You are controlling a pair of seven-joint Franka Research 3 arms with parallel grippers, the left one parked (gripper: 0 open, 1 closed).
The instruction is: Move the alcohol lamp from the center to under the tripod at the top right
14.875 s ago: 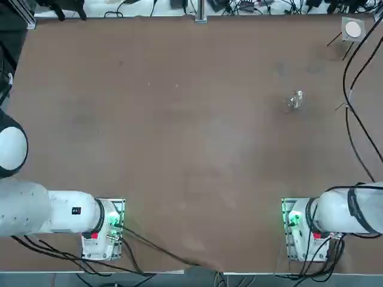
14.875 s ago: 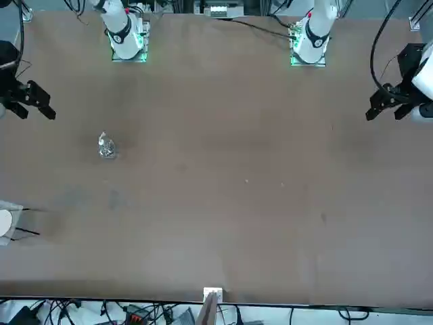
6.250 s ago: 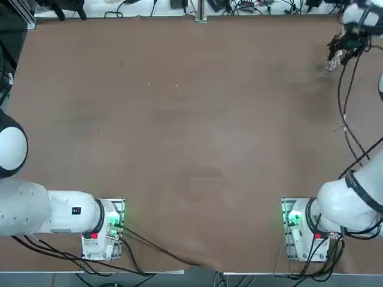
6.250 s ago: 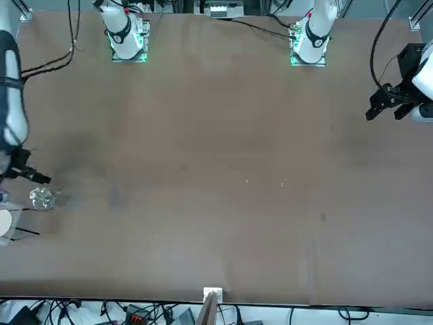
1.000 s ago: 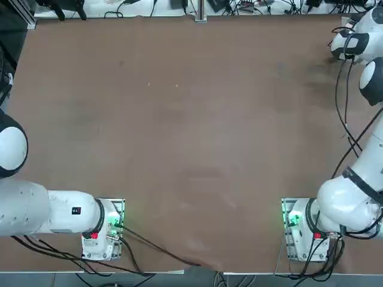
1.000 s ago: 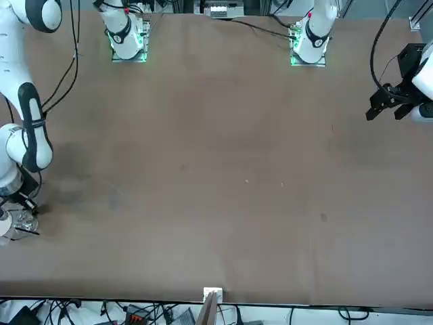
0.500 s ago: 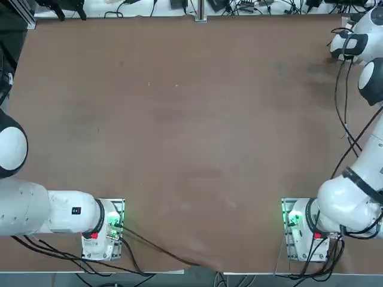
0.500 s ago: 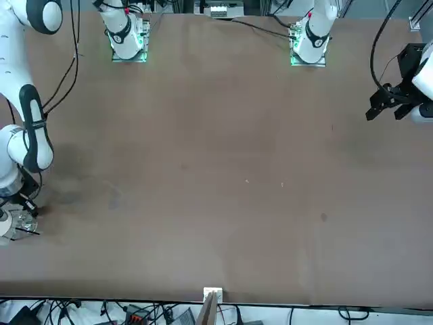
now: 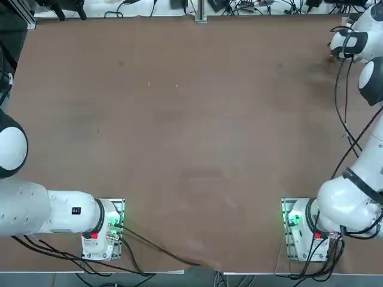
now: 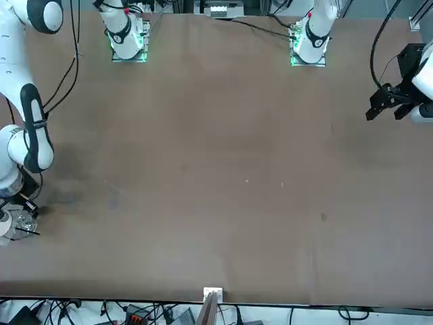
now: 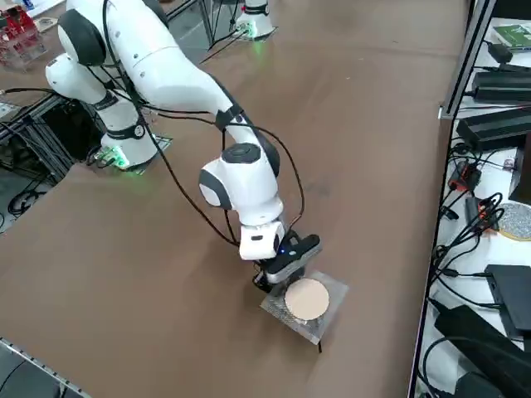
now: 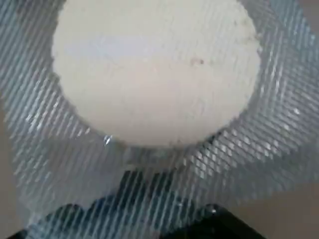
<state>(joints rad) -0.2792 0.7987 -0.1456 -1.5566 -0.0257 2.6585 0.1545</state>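
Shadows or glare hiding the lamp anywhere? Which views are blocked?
Top view: the right arm covers lamp and tripod. Front view: the alcohol lamp glints by the tripod, at the frame edge. Right side view: the right gripper sits low against the tripod, lamp hidden. Right wrist view: mesh fills it.

The tripod (image 11: 305, 303), just beside the right gripper (image 11: 274, 280), carries a square of fine woven wire mesh (image 12: 279, 124), grey and faintly shiny, with a round matt off-white pad (image 12: 154, 69) at its centre that looks chalky and slightly grainy. The lamp (image 10: 26, 221), close under the gripper, is clear glass that glints. The arm (image 11: 166, 66) behind the gripper has smooth glossy white shells with black joints. The table (image 9: 191, 131) is a matt brown surface, smooth and faintly mottled.
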